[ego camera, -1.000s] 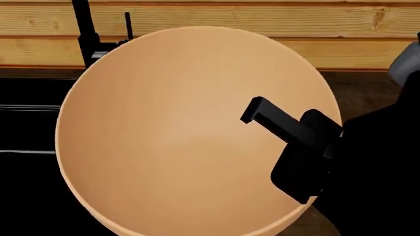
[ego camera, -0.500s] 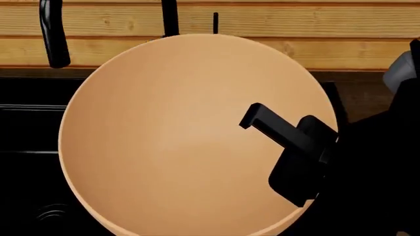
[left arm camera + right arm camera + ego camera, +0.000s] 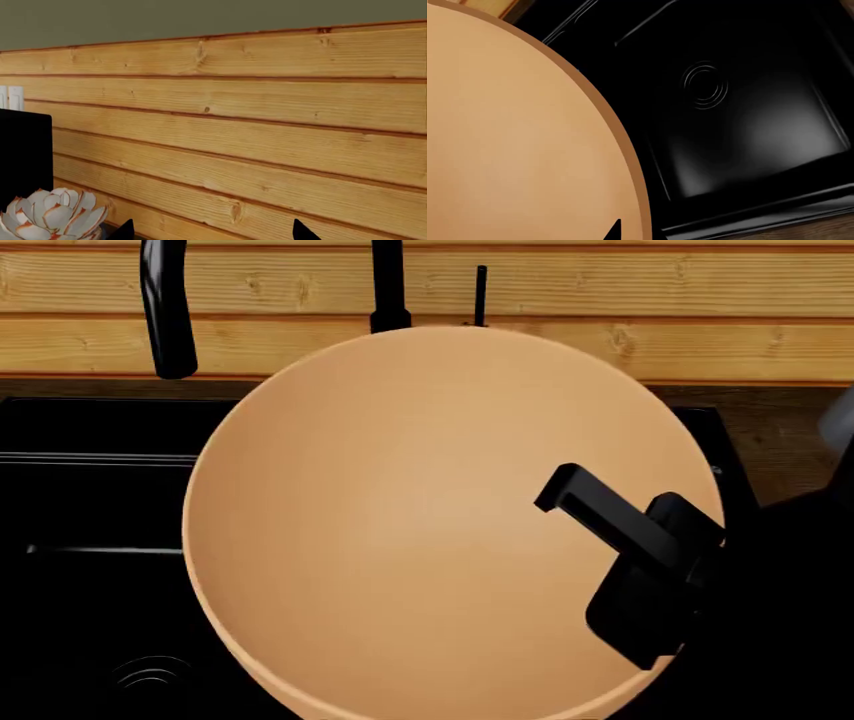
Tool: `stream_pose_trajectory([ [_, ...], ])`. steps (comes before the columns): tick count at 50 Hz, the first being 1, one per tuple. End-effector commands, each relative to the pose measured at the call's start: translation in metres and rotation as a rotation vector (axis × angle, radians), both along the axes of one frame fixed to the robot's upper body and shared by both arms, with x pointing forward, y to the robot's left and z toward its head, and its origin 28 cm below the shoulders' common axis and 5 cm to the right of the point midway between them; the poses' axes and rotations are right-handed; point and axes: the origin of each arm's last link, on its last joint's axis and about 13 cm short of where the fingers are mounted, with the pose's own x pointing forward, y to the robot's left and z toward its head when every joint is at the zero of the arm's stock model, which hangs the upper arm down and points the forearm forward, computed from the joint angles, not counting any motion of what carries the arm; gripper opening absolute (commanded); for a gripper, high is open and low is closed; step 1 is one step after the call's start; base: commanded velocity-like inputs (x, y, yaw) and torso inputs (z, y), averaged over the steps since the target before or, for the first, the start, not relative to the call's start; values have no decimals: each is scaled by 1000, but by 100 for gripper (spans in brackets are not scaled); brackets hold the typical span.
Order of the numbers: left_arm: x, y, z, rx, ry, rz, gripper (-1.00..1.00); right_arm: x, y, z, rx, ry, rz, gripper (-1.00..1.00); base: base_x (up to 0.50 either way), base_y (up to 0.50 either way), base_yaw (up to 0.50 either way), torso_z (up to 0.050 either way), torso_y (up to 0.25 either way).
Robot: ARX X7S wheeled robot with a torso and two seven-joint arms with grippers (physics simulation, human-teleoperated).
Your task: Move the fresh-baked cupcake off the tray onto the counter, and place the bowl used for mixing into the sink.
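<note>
Holding the big peach-tan bowl [image 3: 400, 530] by its right rim, right gripper [image 3: 607, 520] clamped on — I'd lower it level into the matte black sink [image 3: 747, 125] before letting go.

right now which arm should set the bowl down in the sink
Right. The right gripper already holds the bowl by its rim above the sink. The left wrist view shows the plank wall and a succulent.

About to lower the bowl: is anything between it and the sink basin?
Nothing visible. The bowl, held by the right end effector, hangs over the sink, whose basin looks bare around its drain; the faucet stands behind.
</note>
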Motion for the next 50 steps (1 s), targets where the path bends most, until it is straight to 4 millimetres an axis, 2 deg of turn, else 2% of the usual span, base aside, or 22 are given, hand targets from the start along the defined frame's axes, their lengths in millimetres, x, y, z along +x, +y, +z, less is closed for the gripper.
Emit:
stream_pose_trajectory([
  [1, 2, -2, 0, -17, 10, -6, 100, 10, -8, -2, 5, -1, -57, -100, 0, 0, 0, 0, 10],
  [18, 3, -5, -2, -29, 32, -61, 100, 23, -4, -1, -20, 5, -29, -100, 0, 0, 0, 1, 0],
  [32, 3, -4, -4, -29, 35, -60, 100, 49, -12, -18, -36, 56, -57, -100, 0, 0, 0, 0, 0],
  [50, 3, -5, -3, -32, 34, -63, 100, 64, -21, -25, -31, 70, -86, -100, 0, 0, 0, 0, 1],
])
